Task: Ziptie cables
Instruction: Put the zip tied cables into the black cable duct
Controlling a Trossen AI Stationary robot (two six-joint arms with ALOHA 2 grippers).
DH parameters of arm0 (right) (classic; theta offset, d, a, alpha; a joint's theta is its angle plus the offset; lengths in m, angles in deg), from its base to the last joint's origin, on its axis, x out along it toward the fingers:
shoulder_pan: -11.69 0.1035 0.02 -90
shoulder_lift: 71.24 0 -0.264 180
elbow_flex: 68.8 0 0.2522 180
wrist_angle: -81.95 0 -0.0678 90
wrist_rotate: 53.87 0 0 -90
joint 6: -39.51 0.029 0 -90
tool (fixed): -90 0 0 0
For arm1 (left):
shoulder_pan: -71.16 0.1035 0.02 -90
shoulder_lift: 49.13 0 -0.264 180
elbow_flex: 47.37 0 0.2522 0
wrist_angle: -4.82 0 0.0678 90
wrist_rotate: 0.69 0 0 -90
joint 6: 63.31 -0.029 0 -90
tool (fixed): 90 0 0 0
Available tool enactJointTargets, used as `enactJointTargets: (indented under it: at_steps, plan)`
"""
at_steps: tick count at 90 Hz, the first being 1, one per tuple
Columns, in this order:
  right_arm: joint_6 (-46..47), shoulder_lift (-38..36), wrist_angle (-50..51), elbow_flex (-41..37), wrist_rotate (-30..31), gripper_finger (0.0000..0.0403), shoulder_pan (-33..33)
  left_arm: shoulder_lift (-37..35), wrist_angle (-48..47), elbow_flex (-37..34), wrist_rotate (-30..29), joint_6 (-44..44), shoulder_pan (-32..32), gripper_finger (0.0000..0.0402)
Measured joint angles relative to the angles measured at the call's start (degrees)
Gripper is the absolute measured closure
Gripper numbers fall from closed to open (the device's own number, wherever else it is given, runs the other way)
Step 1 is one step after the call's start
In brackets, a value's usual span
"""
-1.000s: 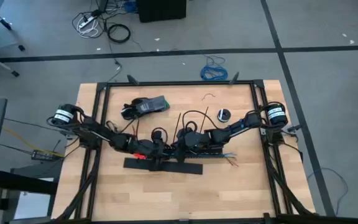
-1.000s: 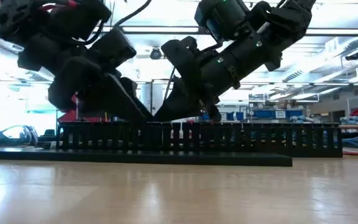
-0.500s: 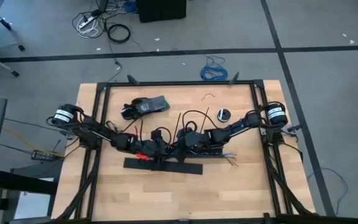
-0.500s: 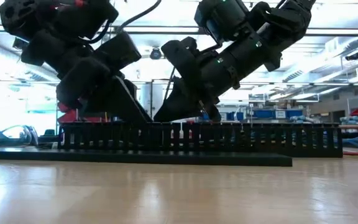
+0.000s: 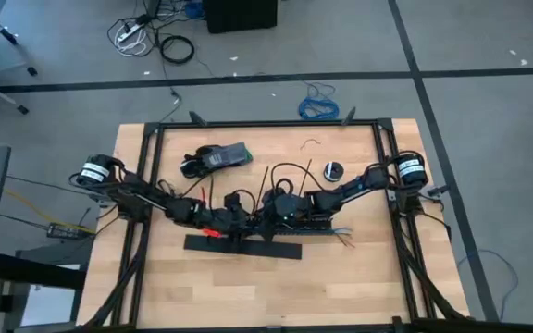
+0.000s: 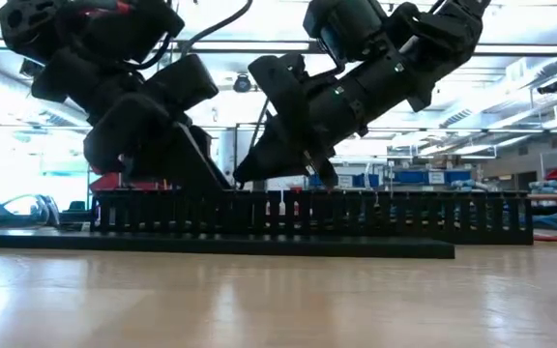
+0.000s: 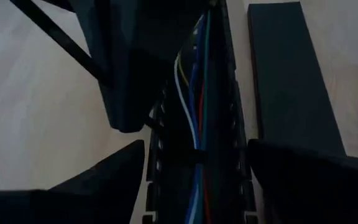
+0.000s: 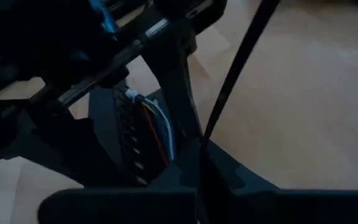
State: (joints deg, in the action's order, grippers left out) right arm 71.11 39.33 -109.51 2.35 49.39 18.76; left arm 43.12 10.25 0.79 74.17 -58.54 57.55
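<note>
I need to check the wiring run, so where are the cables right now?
The cables lie lengthwise inside the black slotted channel near the table's middle, between the left gripper and right gripper; in the high view, loose ends stick out rightward.

A black slotted channel (image 5: 296,227) lies across the middle of the wooden table (image 5: 350,277), with a flat black strip (image 5: 242,247) just in front of it. Toward the back sit a dark handheld tool (image 5: 213,158), a small round roll (image 5: 332,170) and a curled wire scrap (image 5: 314,142). On the floor behind lie a blue cable coil (image 5: 317,104) and a black cable coil (image 5: 177,48).
</note>
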Motion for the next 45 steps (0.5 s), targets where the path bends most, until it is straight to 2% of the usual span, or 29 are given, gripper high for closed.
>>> enactJointTargets:
  at_steps: [21, 45]
  plan:
    - [-0.33, 0.00, 0.69, 0.00, 0.57, 0.0403, -0.14, 0.00, -0.06, 0.00, 0.02, 0.00, 0.00, 0.0125]
    - [-0.35, 0.00, 1.04, 0.00, 1.02, 0.0403, -0.45, -0.01, -0.55, 0.00, 0.02, -0.02, 0.00, 0.0161]
